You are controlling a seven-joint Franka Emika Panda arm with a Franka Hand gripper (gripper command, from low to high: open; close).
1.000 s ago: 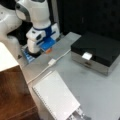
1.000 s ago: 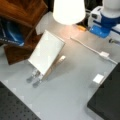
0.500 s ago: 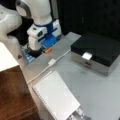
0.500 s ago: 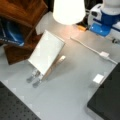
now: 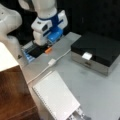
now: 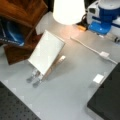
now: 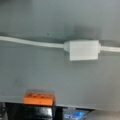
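Observation:
My white and blue gripper hangs low over the grey table's back left corner, also seen in a front view's top right. Just below it lies a small orange piece at the table edge, showing at the bottom of the wrist view. A white cable with a blocky connector runs across the table a short way in front of it. My fingers do not show in the wrist view.
A black box on a silver base with a white tag stands at the right. A white board leans on a stand. A white lampshade, a wooden shelf and a blue tray border the table.
The gripper has risen a little and drifted slightly to the right over the table's corner. The cable, board and box have not moved.

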